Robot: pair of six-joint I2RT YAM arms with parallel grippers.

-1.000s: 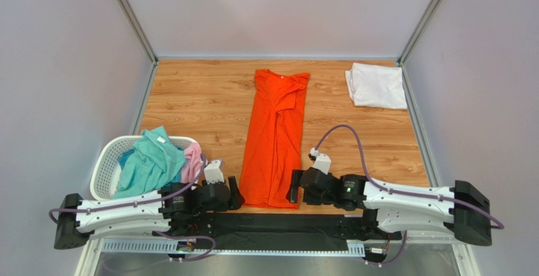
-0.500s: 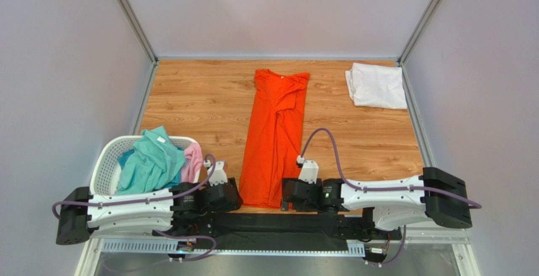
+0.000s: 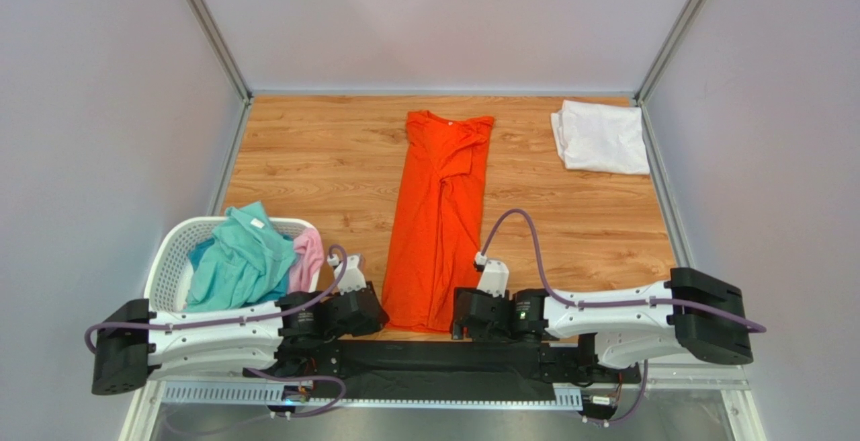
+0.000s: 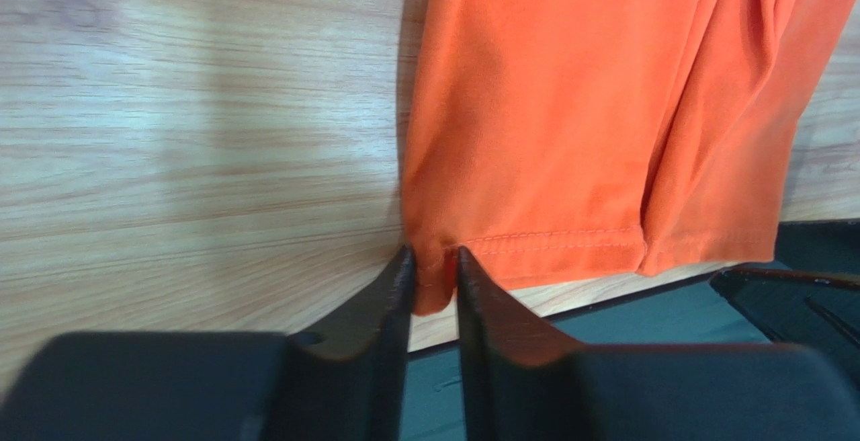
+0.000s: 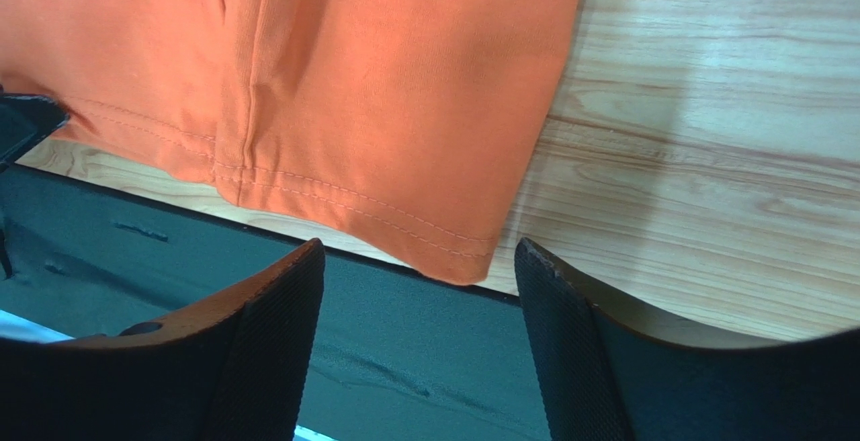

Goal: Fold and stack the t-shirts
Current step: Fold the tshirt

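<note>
1. The orange t-shirt (image 3: 441, 219) lies as a long narrow strip down the middle of the wooden surface (image 3: 303, 159). Its collar is at the far end and its stitched hem is at the near edge.
2. The step in hand appears to be gripping both hem corners so the near end can be folded up toward the collar.
3. The left jaws are drawn narrow and are closing around the left hem corner (image 4: 432, 282). Only the tip of the corner sits between them, so the bite will probably be shallow and may slip.
4. The right jaws are spread wide and hold nothing. The right hem corner (image 5: 459, 257) lies between their tips, touching neither.
5. To do this well, each pair of jaws should probably catch every cloth layer above the stitching, then rise together so the strip stays untwisted.
6. A folded white t-shirt (image 3: 601, 136) rests at the far right corner, well apart.
</note>
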